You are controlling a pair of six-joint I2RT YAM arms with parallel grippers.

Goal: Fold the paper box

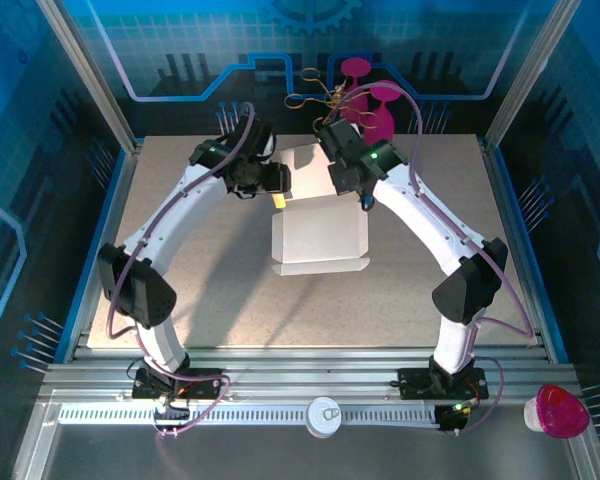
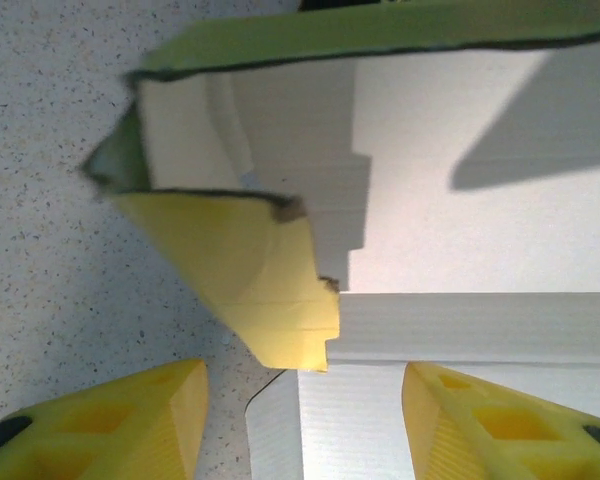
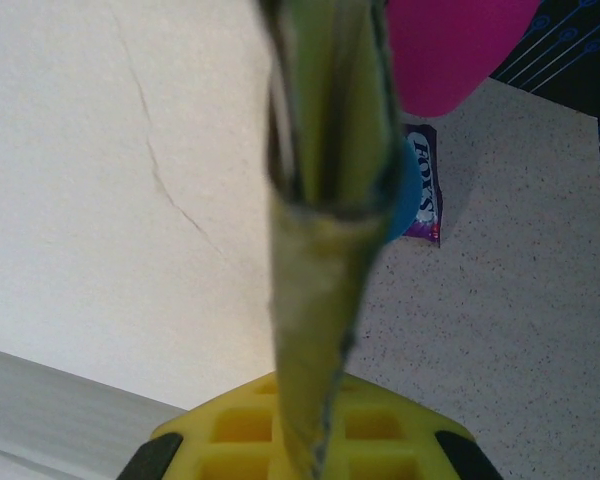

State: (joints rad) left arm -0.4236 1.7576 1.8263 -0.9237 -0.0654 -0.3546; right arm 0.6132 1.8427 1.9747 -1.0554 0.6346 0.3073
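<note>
The paper box [image 1: 320,238] lies white side up in the middle of the table, its rear panel [image 1: 310,160] raised between both grippers. My left gripper [image 1: 277,181] is at the box's back left corner. In the left wrist view it is open [image 2: 305,405], with yellow fingers [image 2: 145,420] on either side of a white panel [image 2: 460,230]; a yellow side flap [image 2: 270,290] curls inward just beyond. My right gripper [image 1: 353,186] is at the back right corner. In the right wrist view it is shut [image 3: 310,440] on an upright yellow-green cardboard wall [image 3: 325,200] seen edge-on.
A small purple snack packet [image 3: 423,200] lies on the table to the right of the box, beside pink objects [image 1: 375,108]. A can [image 1: 325,415] and a pink-lidded cup [image 1: 557,410] stand on the near rail. Blue side walls [image 1: 110,230] border the table.
</note>
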